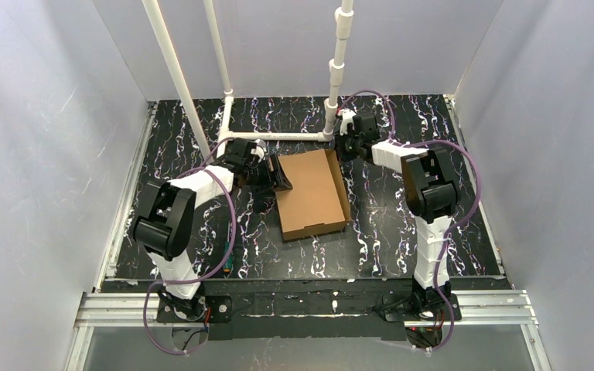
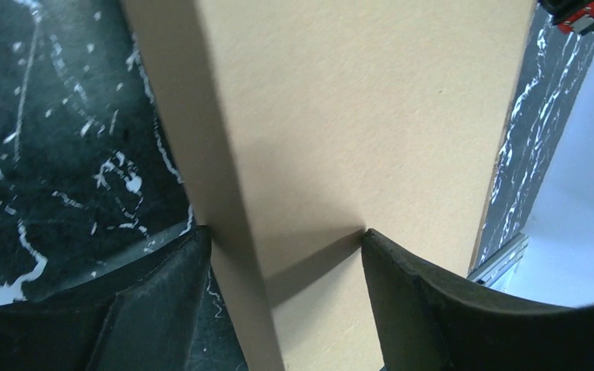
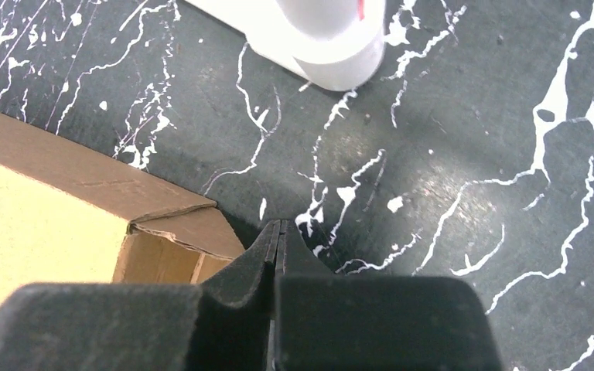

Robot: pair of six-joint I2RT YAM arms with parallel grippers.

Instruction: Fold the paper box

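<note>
Overhead, the paper box (image 1: pixel 313 193) lies flat near the middle of the black marbled table (image 1: pixel 387 224), its long edges running from about 12 to 6 o'clock with a slight tilt. The left gripper (image 1: pixel 278 174) meets the box's edge at 9 o'clock, toward the far corner. The right gripper (image 1: pixel 343 149) sits just off the far corner at 1 o'clock, close to the foot of the white pipe frame (image 1: pixel 278 136). Bare table shows beside the box at 3 o'clock and at 6 o'clock.

From the left wrist, the left gripper (image 2: pixel 282 236) straddles the box (image 2: pixel 371 116) with its fingers (image 2: pixel 418 309) spread wide: one is low beside the side wall, the other over the top face. I cannot tell if they press the cardboard. Table (image 2: pixel 46 116) shows at 9 o'clock.

From the right wrist, the right gripper (image 3: pixel 277 232) has its fingers pressed together on nothing. The box corner (image 3: pixel 46 224) lies at 9 o'clock, just beside the tips, and a pipe foot (image 3: pixel 332 46) stands at 12 o'clock. Table (image 3: pixel 472 154) spreads toward 3 o'clock.
</note>
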